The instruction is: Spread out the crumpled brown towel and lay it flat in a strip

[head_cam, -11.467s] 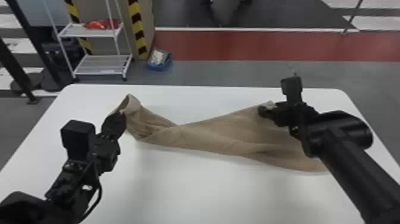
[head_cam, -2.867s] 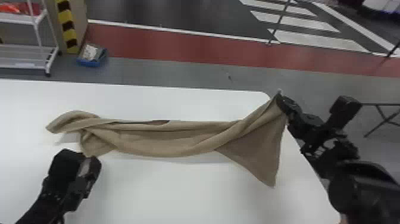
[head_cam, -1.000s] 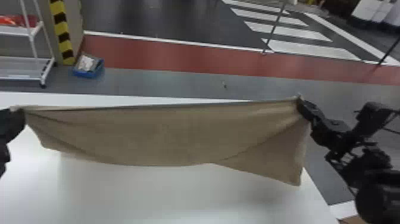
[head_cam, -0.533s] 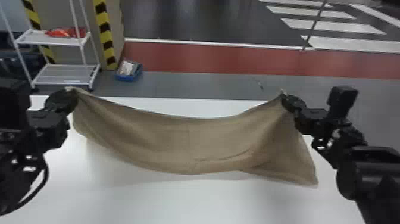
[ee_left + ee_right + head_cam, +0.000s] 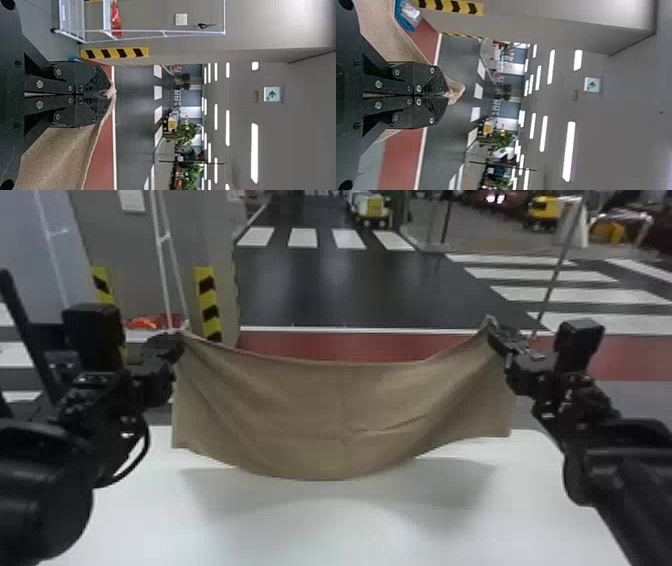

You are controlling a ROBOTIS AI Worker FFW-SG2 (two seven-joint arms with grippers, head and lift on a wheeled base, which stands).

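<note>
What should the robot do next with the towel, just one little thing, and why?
Probably lower both grippers together: the left gripper and right gripper are shut on the brown cloth towel's top corners, and it hangs stretched between them above the white flat table.

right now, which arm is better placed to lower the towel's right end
Likely the right: the right gripper grips that end's upper corner; the left gripper has the opposite upper corner.
</note>
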